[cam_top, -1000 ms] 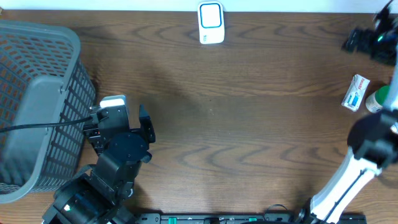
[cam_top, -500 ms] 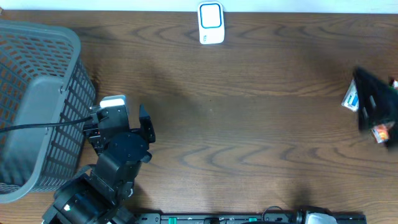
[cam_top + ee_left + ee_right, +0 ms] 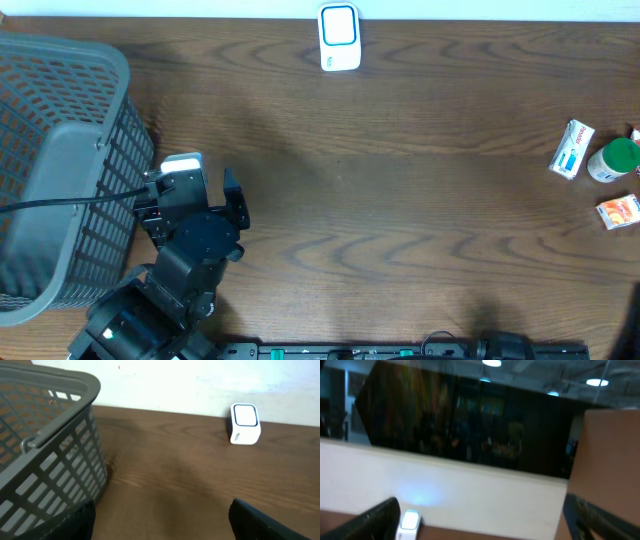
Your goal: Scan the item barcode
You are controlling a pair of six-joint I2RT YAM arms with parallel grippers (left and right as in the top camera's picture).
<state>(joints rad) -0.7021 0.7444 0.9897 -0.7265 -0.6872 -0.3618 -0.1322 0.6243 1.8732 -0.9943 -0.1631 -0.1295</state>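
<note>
At the brown wooden table (image 3: 400, 200), left gripper (image 3: 160, 525) and right gripper (image 3: 485, 522) gape wide, empty.

Wood-grain table (image 3: 420, 220), plastic lattice basket (image 3: 112, 215), plastic scanner (image 3: 339, 37)

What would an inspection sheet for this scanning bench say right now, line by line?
Surface: brown wood-grain table, no spills seen.
Job's things: white barcode scanner with blue-framed window at the far edge; white-and-blue carton, green-capped white bottle and orange packet at the right edge.
Clutter: grey plastic mesh basket on the left.
Claws: left claw open, empty; right claw open, empty.
Cables: black cable crossing the basket.
Surroundings: white wall behind the table.
</note>
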